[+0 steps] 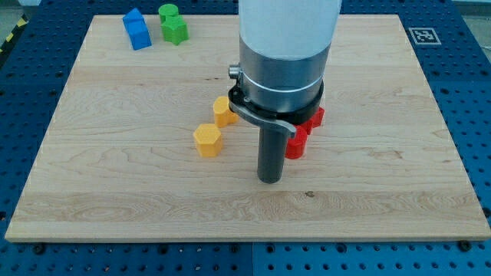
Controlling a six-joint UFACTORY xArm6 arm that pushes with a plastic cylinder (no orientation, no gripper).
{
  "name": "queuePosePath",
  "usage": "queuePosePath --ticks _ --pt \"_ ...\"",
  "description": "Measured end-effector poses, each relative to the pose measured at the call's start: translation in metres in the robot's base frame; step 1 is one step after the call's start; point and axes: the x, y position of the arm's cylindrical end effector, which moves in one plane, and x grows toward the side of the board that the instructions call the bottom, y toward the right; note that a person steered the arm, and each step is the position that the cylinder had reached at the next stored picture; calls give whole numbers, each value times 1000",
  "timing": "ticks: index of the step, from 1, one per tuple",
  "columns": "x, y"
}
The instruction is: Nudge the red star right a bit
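Upper arm housing cut off at the view's top. No jaws on this rig, only a rod, so nothing clenched or released.

Left to right: two blue blocks [136, 28] touching, shapes unclear, near board's [92, 176] top-left edge. Two green blocks [173, 24] just beside them. Two yellow blocks: hexagon [207, 140] in full view, second yellow block [224, 112] partly behind arm. My tip [268, 179] down on the wood, right of the yellow hexagon. Round red block just right of the rod, partly hidden; touching or not, cannot tell. Red star behind, further right. Open wood right of the reds to the board's edge.
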Motion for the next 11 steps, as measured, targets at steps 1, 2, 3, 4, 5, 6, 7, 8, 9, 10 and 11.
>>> queuePosePath --ticks 1,2,3,4,5,6,7,8,9,10,11 --pt "-17 -5" --pt "-18 -13" --pt "-27 -19" --pt "-37 -17" --pt "-37 3" --pt "-37 32" --pt "-37 56" --pt "-37 57" --pt "-37 50" --pt "-48 41" --pt "-64 41"
